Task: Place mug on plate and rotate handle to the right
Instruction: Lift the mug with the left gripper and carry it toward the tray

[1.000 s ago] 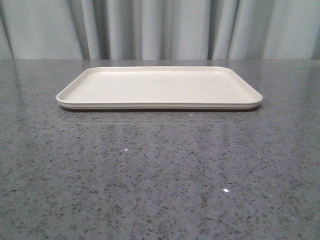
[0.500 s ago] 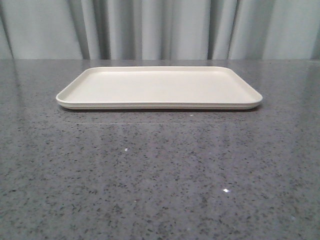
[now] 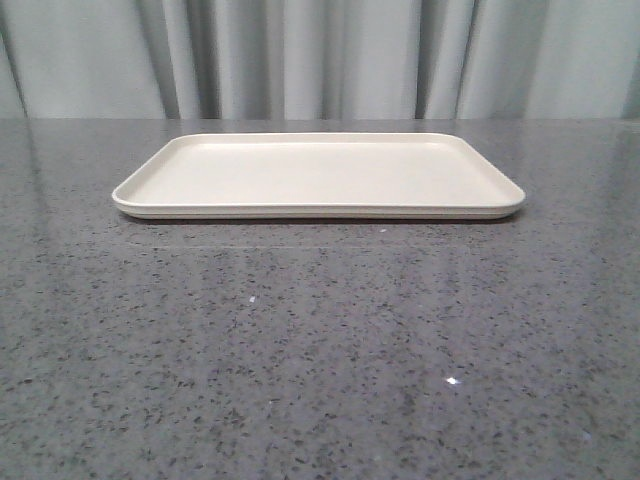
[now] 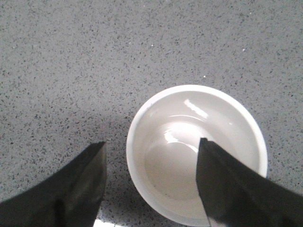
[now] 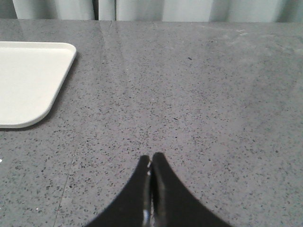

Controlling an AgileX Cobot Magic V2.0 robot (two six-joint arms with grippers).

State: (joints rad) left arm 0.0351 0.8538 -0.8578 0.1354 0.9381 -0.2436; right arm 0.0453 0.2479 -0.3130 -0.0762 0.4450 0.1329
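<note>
In the front view neither pincer shows. The plate [image 3: 318, 175], a flat cream rectangular tray with rounded corners and a low raised rim, lies bare toward the far part of the dark speckled stone tabletop [image 3: 320, 350]. Pale grey pleated curtains [image 3: 320, 55] hang behind the table.

In the left wrist view the left gripper [image 4: 151, 163] is partly open directly above the mug [image 4: 196, 153]. One black finger [image 4: 236, 189] overlaps the mug's open mouth, while the other stands outside the rim, above the speckled surface just beside it. The mug is seen from above: glossy white inside, round rim, empty. The finger outside the rim does not touch it; whether the other finger touches it cannot be told.

In the right wrist view the right gripper [image 5: 151, 168] is pressed closed, fingertips together, holding nothing. A rounded corner of the plate [image 5: 28, 80] lies ahead of it and off to one side, well apart, on the same grey stone, with curtains beyond.
</note>
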